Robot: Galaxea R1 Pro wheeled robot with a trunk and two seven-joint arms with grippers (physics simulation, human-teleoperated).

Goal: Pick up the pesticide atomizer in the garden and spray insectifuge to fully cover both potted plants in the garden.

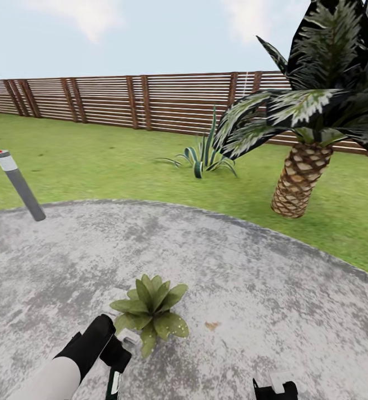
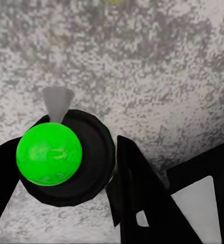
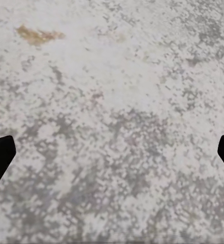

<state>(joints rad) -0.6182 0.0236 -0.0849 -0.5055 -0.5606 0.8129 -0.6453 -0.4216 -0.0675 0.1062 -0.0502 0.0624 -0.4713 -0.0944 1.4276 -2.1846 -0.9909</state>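
Note:
One potted plant (image 1: 149, 311), a low rosette of pointed green leaves, stands on the grey paving just ahead of me. The second potted plant is out of view. My left gripper (image 1: 117, 360) sits right beside the plant's near left side, shut on the pesticide atomizer (image 1: 114, 383), a slim dark bottle with a white label. In the left wrist view the atomizer (image 2: 50, 155) shows end-on as a dark round body with a bright green cap and a grey nozzle, pinched between the black fingers (image 2: 137, 198). My right gripper (image 1: 274, 390) hangs open over bare paving, its tips wide apart (image 3: 112, 152).
A grey bollard lamp post (image 1: 20, 186) leans at the paving's left edge. A palm (image 1: 301, 178) and a striped agave (image 1: 203, 155) grow on the lawn (image 1: 95, 161) ahead and right. A brown slatted fence (image 1: 106, 100) closes the back. A small brown stain (image 1: 212, 325) marks the paving.

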